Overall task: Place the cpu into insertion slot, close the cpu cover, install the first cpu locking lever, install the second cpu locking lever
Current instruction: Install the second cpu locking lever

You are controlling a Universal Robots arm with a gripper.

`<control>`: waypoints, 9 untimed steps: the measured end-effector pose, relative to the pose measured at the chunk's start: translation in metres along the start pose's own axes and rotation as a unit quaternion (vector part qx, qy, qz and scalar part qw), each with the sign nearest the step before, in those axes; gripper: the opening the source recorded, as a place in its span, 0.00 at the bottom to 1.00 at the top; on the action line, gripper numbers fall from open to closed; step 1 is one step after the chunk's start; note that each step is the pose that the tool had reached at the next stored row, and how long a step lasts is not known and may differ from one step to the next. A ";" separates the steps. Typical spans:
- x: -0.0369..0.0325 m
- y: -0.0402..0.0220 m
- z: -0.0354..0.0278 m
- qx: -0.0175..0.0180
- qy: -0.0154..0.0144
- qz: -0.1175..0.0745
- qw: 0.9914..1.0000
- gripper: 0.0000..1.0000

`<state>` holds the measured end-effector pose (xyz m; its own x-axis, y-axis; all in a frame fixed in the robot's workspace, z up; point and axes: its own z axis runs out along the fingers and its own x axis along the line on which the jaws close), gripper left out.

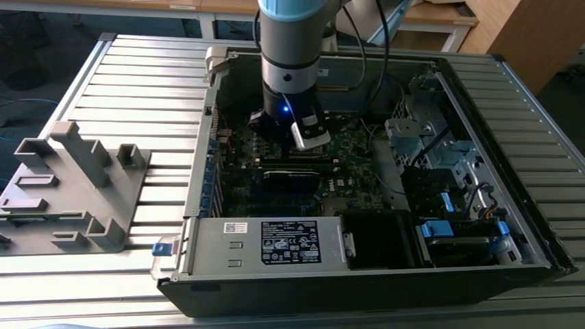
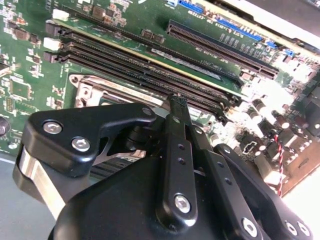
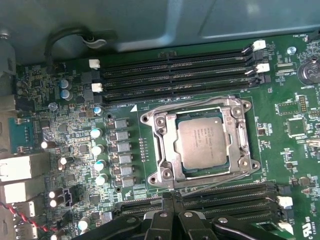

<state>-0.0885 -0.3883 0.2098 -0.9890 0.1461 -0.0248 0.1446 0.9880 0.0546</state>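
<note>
Exterior view: grey arm with black gripper (image 1: pixel 294 130) stands low inside the open black computer case (image 1: pixel 512 226), centre frame.

First wrist view: dull silver-grey square cpu (image 3: pixel 202 142) is seated in the socket, frame centre, silvery hinged cpu cover (image 3: pixel 165 145) framing it; levers' state unclear.

Second wrist view: fingertips together, holding nothing.

The exterior view looks steeply down into the open black computer case (image 1: pixel 366 260) from nearby; both wrist views face its green circuit board (image 3: pixel 65 135) (image 2: pixel 30 70) closely.
</note>
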 end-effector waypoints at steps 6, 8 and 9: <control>0.0038 0.0001 0.0041 -0.002 0.000 0.000 1.000 0.11; 0.0039 0.0008 0.0049 -0.003 0.001 0.000 1.000 0.11; 0.0039 0.0011 0.0051 -0.004 0.001 0.000 1.000 0.11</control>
<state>-0.0921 -0.3864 0.2046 -0.9890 0.1463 -0.0233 0.1445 0.9875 0.0636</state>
